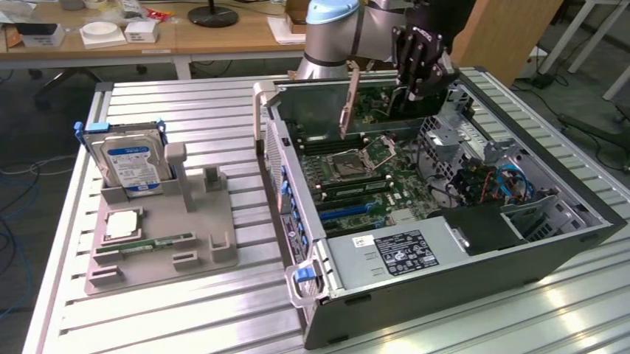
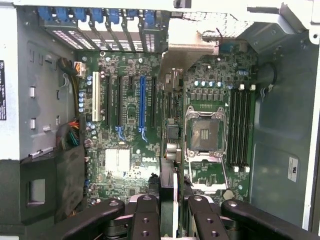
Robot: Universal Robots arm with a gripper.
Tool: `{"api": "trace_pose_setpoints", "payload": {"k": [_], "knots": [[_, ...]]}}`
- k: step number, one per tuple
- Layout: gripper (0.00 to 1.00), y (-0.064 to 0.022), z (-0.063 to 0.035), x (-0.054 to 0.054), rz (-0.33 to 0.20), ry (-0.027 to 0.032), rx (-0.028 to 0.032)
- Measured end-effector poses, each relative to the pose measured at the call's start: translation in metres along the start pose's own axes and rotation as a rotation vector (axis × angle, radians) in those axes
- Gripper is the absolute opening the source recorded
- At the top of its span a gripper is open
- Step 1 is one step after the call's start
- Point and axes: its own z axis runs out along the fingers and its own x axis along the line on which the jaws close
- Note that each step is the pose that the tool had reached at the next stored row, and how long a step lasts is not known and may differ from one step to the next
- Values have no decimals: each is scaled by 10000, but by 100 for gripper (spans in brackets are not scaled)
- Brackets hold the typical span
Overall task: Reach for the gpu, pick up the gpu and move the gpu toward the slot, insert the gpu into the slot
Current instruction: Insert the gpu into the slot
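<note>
My gripper hangs over the far end of the open computer case, shut on the gpu. The gpu is held upright above the motherboard, and its silver end bracket points down toward the case's rear wall. From the wrist, the gpu is edge-on between my black fingers, with the bracket at the far end. The slot is a long blue connector on the board, lying parallel to the card and off to one side of it. It also shows as the slot near the power supply.
The silver processor socket and the black memory connectors lie on the card's other side. A white connector runs beyond the blue one. On the exterior view's left, a grey fixture carries a hard drive and a memory stick.
</note>
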Motion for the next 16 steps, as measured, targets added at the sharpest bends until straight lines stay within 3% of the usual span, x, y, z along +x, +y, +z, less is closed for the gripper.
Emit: {"api": "trace_pose_setpoints", "payload": {"k": [16], "knots": [[27, 10, 95, 3, 96, -1, 7]]}}
